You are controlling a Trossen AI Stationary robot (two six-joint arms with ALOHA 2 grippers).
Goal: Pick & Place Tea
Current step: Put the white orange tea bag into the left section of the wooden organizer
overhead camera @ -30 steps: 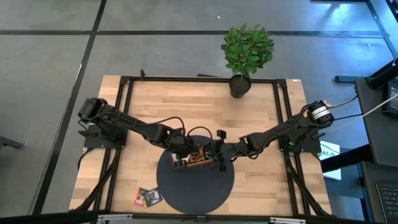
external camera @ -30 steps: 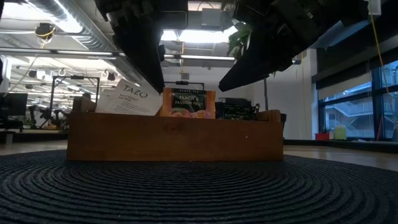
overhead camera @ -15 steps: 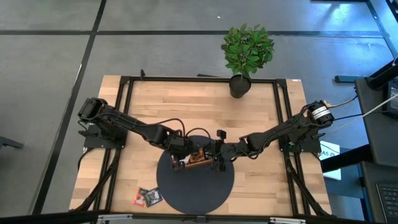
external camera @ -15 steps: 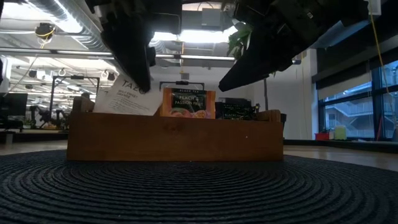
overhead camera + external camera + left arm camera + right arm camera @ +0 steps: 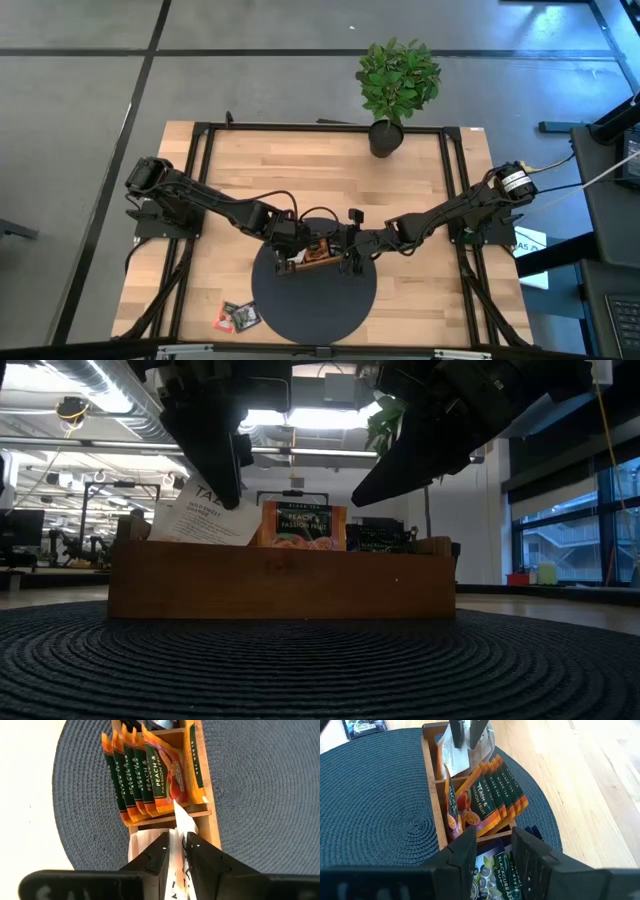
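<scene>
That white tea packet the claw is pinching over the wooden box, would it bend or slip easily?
Probably floppy: the white sachet is thin, flat and leans tilted from the left claw. Likely very light. Its smooth wrapper may slide, since only one edge is pinched above the wooden tray.

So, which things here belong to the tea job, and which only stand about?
Job: white sachet in left gripper; orange sachets; loose sachets; tray.
About: plant; mat.
</scene>
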